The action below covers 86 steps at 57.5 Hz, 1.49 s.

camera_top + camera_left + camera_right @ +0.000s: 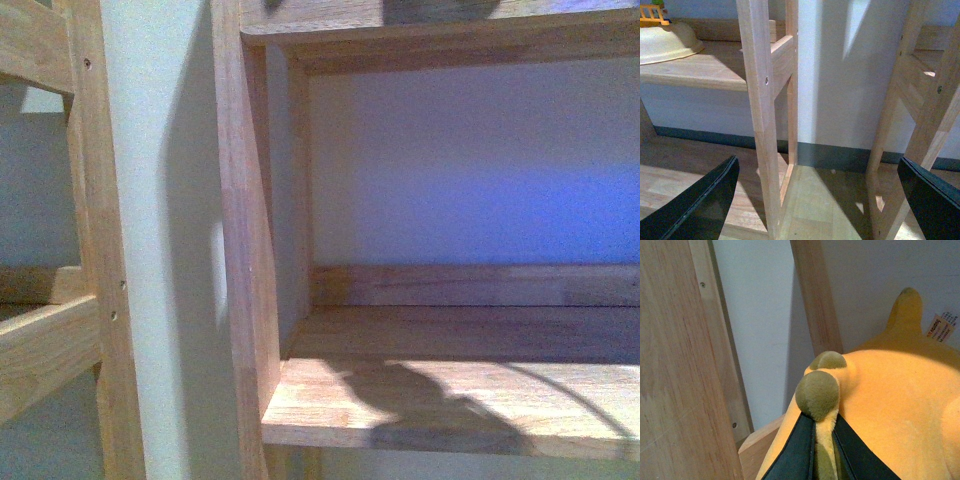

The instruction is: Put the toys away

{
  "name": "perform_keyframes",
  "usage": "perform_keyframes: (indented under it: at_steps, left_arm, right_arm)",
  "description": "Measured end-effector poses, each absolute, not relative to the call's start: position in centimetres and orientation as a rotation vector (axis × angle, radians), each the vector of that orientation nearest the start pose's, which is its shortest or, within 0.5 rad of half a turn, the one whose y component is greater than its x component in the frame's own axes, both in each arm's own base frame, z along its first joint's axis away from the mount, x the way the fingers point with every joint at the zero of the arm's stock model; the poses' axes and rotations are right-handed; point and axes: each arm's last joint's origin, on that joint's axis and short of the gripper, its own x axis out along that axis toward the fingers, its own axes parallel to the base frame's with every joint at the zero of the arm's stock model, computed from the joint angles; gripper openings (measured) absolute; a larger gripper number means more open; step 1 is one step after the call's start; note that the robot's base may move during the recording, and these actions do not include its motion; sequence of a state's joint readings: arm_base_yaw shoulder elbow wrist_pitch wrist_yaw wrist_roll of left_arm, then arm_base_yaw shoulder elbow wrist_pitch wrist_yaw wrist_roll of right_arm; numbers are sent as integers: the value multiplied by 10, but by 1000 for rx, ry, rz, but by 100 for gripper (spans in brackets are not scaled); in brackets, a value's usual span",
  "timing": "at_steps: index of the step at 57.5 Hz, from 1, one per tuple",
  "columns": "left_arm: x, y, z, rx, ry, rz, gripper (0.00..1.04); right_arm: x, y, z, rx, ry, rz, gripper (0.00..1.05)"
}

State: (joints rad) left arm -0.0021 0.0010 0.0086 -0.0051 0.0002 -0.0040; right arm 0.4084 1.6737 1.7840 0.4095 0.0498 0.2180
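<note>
Right at the lens of your right wrist view, the right tool (816, 450) pinches a narrow fold of the plush toy (900, 400), its two dark fingers (795, 455) pressed close on either side of a strip that ends in an olive-green knob (817, 395). That thin, firm part is probably why the grip sits there: the round orange body is too wide to close around. You can see the toy hanging beside a wooden upright (817, 295), with a white tag (941, 326) at its far end. It looks carried rather than resting, though what lies beneath it is out of frame.

Your left tool (817, 200) is spread wide with nothing between its jaws, parked low between two shelf frames, out of the way.

Ahead of you, the front view shows an open wooden shelf (450, 400), a likely place for the toy. A cream bowl (665, 42) sits on another shelf in the left wrist view.
</note>
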Motion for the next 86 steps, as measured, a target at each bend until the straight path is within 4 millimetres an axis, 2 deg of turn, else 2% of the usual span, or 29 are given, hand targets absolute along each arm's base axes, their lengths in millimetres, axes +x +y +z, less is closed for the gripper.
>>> perform_keyframes:
  at_steps: [21,38,44,55,64,74,86]
  left_arm:
    - [97,0,166,-4,-2,-2,98]
    - [97,0,166,-4,-2,-2,98]
    - [97,0,166,-4,-2,-2,98]
    - [97,0,166,-4,-2,-2,98]
    - [97,0,166,-4,-2,-2,98]
    - [97,0,166,-4,-2,-2,98]
    - [97,0,166,-4,-2,-2,98]
  right_arm:
    - [337,143,500,307,-455,383,8]
    - [336,142,501,275,-454,349,51]
    - [335,144,501,234,-458,285,73]
    - [326,145,504,165,-478,151,98]
    - [307,144,509,90,-508,5,98]
    - [272,141,509,19,-562,-123,98]
    - [226,125,502,-31,-630,-210,98]
